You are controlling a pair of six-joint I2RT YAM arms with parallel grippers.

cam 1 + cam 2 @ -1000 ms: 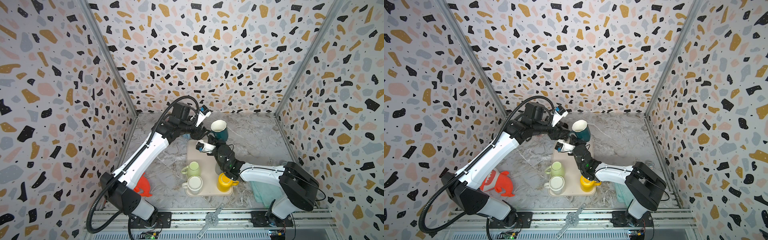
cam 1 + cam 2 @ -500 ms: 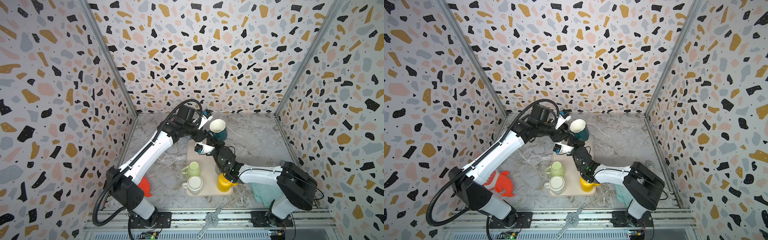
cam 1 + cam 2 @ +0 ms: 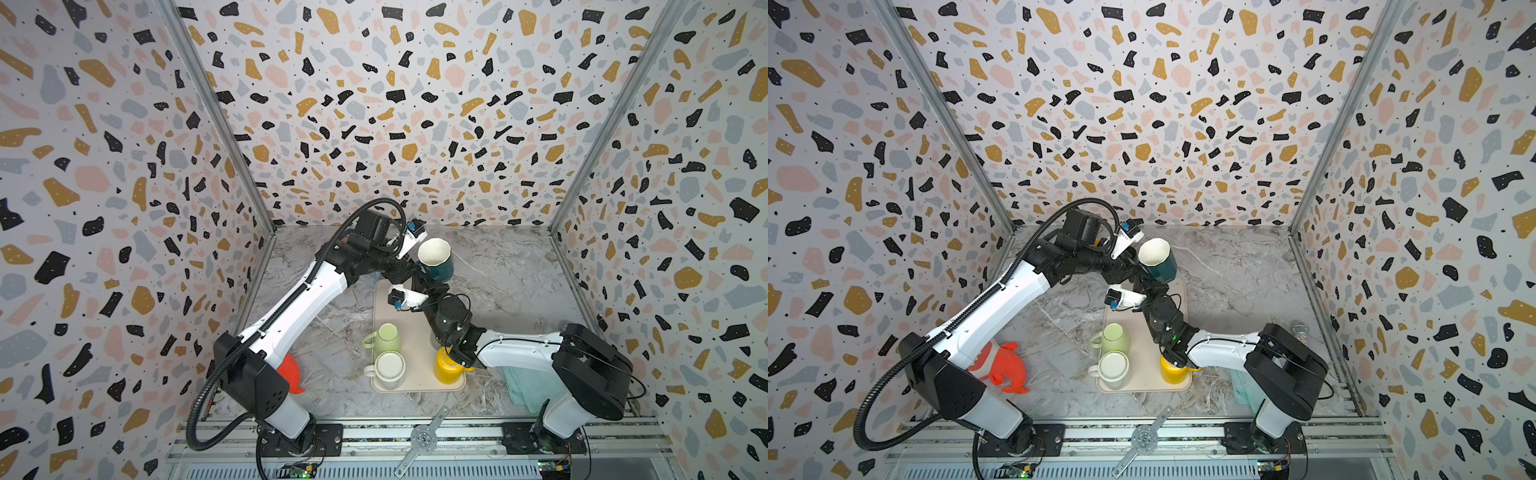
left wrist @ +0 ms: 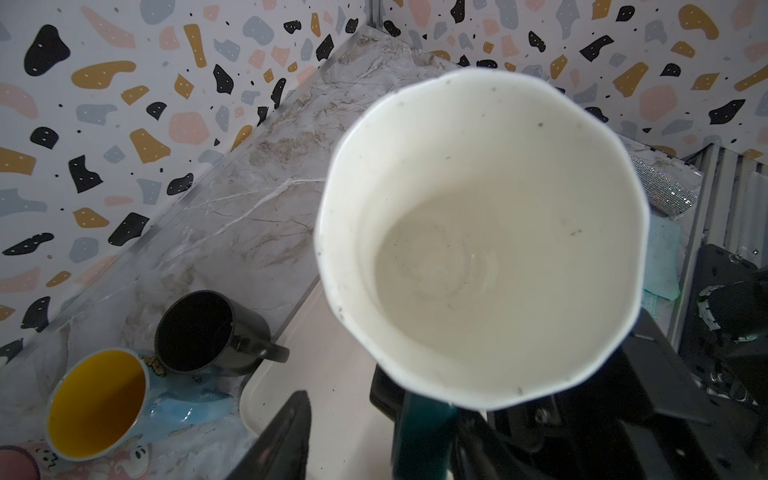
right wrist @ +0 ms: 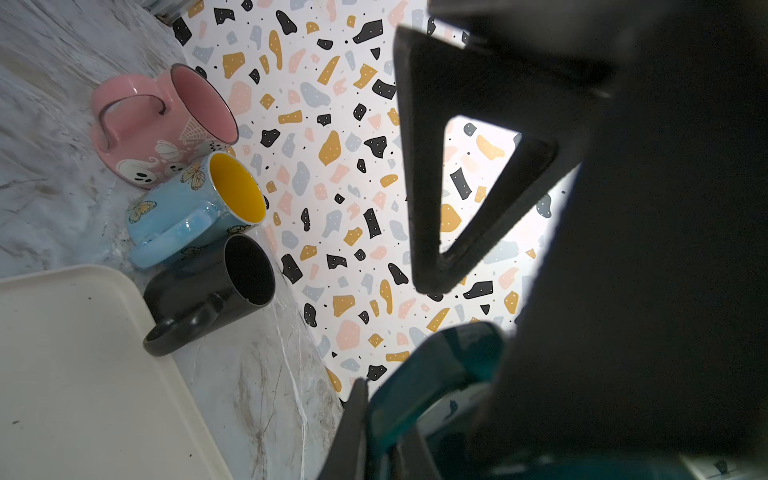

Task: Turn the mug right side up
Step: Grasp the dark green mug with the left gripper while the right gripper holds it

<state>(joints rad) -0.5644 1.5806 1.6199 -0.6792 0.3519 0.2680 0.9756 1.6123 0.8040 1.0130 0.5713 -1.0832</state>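
A teal mug with a white inside hangs tilted over the far end of the tray, its mouth facing up and to the left. My right gripper reaches up from below and is shut on the mug's teal handle. My left gripper is beside the mug's lower left and stands open. In the left wrist view one of its fingers is apart from the mug, with bare tray between them. The other finger is hidden.
The beige tray carries a green mug, a cream mug and a yellow mug. A black mug, a blue mug and a pink mug stand beside the tray. A red toy lies left, a teal cloth right.
The left arm has lowered its gripper a little beside the mug, with its jaws narrowing. The mug and the right gripper have stayed in place.
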